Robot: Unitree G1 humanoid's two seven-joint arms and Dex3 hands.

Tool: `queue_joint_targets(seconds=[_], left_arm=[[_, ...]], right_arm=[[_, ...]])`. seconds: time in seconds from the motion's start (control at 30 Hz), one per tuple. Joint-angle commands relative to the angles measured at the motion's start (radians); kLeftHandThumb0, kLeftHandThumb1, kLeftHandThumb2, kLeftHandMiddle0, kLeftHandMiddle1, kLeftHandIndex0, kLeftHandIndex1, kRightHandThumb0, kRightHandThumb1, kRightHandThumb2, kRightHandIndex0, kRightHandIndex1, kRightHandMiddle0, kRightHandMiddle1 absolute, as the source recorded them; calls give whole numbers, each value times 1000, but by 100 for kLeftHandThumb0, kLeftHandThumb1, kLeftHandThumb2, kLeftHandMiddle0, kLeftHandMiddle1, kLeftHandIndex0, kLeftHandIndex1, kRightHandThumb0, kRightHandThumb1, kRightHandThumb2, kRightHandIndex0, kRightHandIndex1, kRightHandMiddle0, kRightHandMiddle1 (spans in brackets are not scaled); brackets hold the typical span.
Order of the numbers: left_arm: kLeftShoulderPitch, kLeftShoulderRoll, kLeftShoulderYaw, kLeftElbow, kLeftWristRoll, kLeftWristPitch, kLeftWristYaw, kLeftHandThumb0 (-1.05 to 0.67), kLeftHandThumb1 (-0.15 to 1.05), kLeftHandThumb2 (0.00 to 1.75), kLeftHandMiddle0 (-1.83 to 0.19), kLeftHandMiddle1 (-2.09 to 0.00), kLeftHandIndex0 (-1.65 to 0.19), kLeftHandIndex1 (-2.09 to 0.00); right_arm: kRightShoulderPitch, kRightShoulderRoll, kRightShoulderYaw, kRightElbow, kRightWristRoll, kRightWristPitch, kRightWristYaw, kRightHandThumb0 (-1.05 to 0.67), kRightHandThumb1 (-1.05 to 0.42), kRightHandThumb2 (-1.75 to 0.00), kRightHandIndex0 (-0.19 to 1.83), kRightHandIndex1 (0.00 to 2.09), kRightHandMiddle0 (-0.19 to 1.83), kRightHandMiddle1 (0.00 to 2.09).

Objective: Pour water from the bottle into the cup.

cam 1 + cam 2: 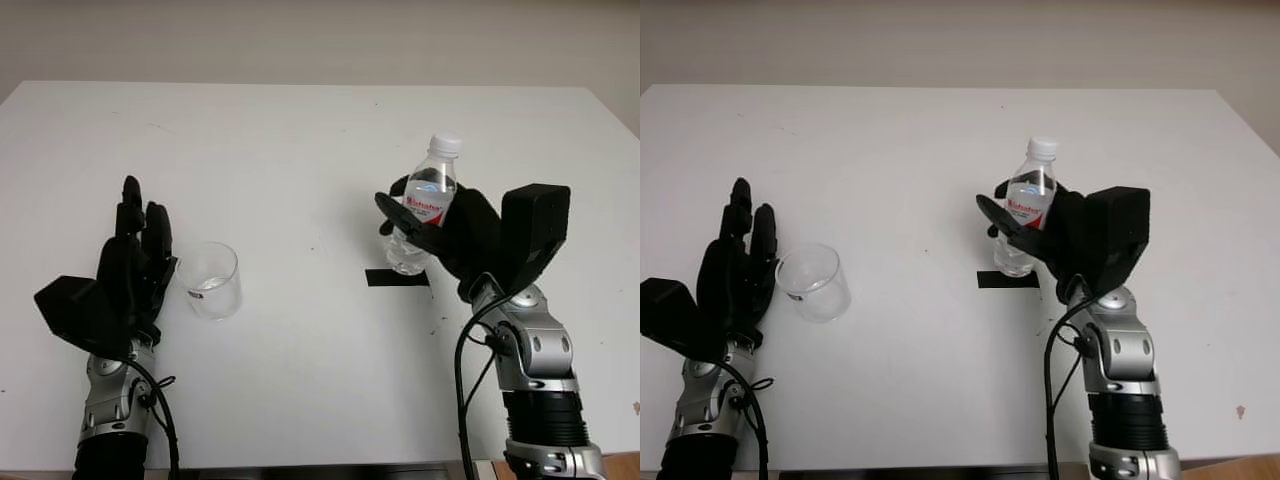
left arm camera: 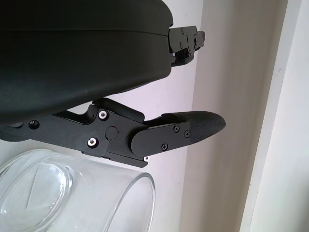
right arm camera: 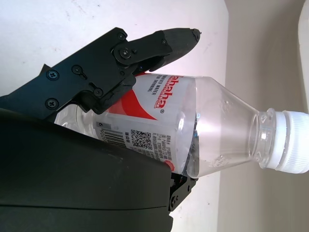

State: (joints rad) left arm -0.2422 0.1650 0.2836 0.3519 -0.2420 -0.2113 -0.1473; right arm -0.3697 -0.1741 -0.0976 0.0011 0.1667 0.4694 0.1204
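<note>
Right Hand Clasps the Bottle

Leftmost, the left hand [image 1: 135, 262] stands upright just beside the cup [image 1: 212, 280], open, fingers pointing away from the robot, holding nothing. That clear cup sits on the white table [image 1: 300, 160]. Well to the cup's right, the right hand [image 1: 445, 235] wraps its fingers [image 3: 145, 48] around the capped bottle [image 1: 424, 205], which stands nearly upright over a black tape mark [image 1: 385, 278].

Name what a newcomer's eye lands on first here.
The clear water bottle, white cap on, held upright in the right robot hand at the table's right, above a strip of black tape. Next, the empty clear cup at the left, just beside the open left robot hand.
</note>
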Motion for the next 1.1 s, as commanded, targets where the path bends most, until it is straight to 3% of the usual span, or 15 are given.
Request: queue_joint_targets(seconds=[0.0,0.1,0.43,0.63,1.07], left_arm=[[7,9,4,-6,-5,3,-7,-61,105,54,11,-5,11,-5],[8,10,2,-5,1,4,-6,-62,105,54,11,-5,11,-5],[12,5,6,-11,-5,7,-3,-62,105,53,10,-5,11,-6],[16,9,7,-11,0,2,-4,-62,105,53,10,-5,11,-6],[17,11,14,-15,-8,12,-7,-61,105,53,10,-6,10,-6]], right_arm=[[1,0,-3,0,-3,-10,0,-41,-105,-46,159,209,118,209],[10,0,0,7,-6,-29,8,-40,-105,-46,157,209,115,209],[35,4,39,108,-83,-274,33,-40,-105,-45,153,209,111,209],[31,-7,62,182,-133,-390,46,-42,-105,-45,136,209,107,209],[25,3,61,232,-129,-429,64,-41,-105,-45,134,209,102,209]])
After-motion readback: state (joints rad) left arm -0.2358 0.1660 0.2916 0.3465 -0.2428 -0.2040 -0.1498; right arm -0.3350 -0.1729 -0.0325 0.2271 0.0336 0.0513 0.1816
